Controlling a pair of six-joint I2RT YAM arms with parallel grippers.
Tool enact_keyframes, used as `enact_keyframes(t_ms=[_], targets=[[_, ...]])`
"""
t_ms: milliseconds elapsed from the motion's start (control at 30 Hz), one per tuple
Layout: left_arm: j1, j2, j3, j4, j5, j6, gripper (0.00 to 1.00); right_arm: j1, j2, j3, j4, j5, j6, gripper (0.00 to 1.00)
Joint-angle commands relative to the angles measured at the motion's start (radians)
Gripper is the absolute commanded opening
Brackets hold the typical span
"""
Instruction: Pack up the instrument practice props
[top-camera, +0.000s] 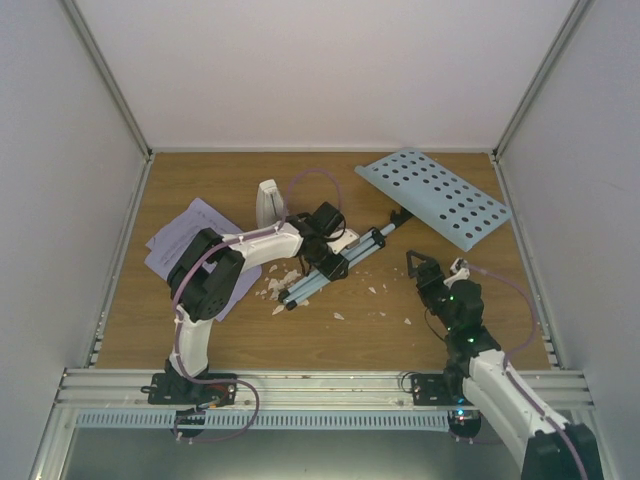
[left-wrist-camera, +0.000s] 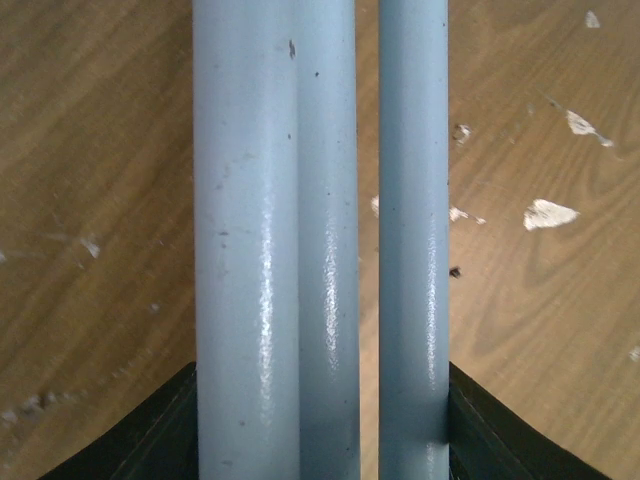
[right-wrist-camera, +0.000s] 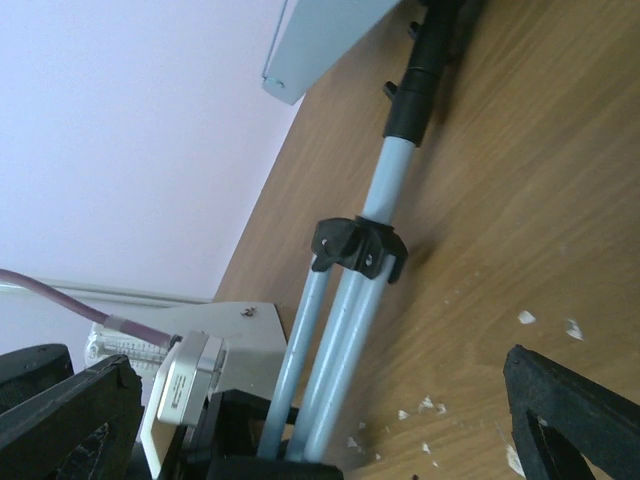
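Plain white walls (top-camera: 330, 70) box in the wooden table (top-camera: 490, 320) on its left, right and far sides. The pale blue music stand (top-camera: 435, 195) lies across it, with the perforated desk at the far right and the folded legs (top-camera: 310, 283) running toward the near left. The left gripper (top-camera: 330, 262) is clamped round those legs, the tubes bunched between its fingers. The right gripper (top-camera: 420, 268) hangs to the right of the shaft, jaws spread wide, holding nothing. The step in hand looks to be gathering up the stand. Next, I judge, the right gripper needs a hold nearer the desk so the stand moves as one. Sheet-music pages (top-camera: 185, 235) lie at the left, partly under the left arm. The small white metronome (top-camera: 270, 203) stands upright just beyond it. White scraps (top-camera: 285, 282) litter the table around the legs.
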Motion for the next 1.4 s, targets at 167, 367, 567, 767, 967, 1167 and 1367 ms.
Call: enact_keyframes(t_ms=[167,367,567,767,967,1167,1367], targets=[[0.028,0.007,0.048,0.064,-0.078,0.073,0.47,-0.001,-0.293,0.014,-0.353,0.133,-0.075,1.00],[0.028,-0.065,0.046,0.089,-0.021,0.066,0.91,-0.002,-0.337,0.089,-0.446,0.200,-0.274,1.00],[0.028,-0.166,0.063,0.062,0.043,0.072,0.99,-0.003,-0.236,0.239,-0.462,0.237,-0.521,1.00],[0.077,-0.390,0.031,0.087,0.141,0.049,0.99,-0.004,-0.081,0.402,-0.455,0.285,-0.763,1.00],[0.363,-0.657,-0.114,0.174,0.189,-0.066,0.99,-0.047,0.089,0.547,-0.434,0.270,-0.919,1.00],[0.764,-0.870,-0.399,0.364,0.115,-0.268,0.99,-0.213,0.140,0.553,-0.289,0.128,-0.916,1.00],[0.818,-1.005,-0.751,0.633,-0.252,-0.366,0.99,-0.310,0.101,0.355,-0.029,0.148,-0.906,1.00]])
